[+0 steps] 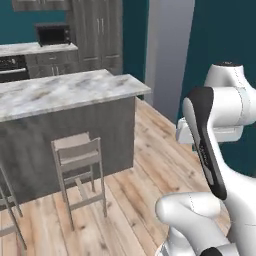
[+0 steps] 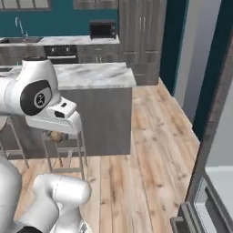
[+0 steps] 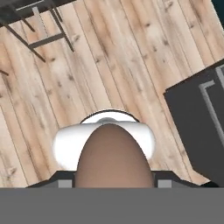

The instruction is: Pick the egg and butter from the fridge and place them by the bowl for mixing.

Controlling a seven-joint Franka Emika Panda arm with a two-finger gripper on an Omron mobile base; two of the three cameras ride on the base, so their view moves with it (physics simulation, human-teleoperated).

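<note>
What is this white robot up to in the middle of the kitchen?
The robot's gripper is holding a brown egg above the wooden floor. Judging by the open fridge at the right, it looks to be carrying the egg away from there. Ahead stands a marble-topped island with stools.

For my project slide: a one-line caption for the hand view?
Brown egg gripped by the gripper, carried above the wooden floor.

Kitchen: island (image 1: 65, 92), stools (image 1: 77, 155) (microwave (image 1: 52, 34)).
</note>
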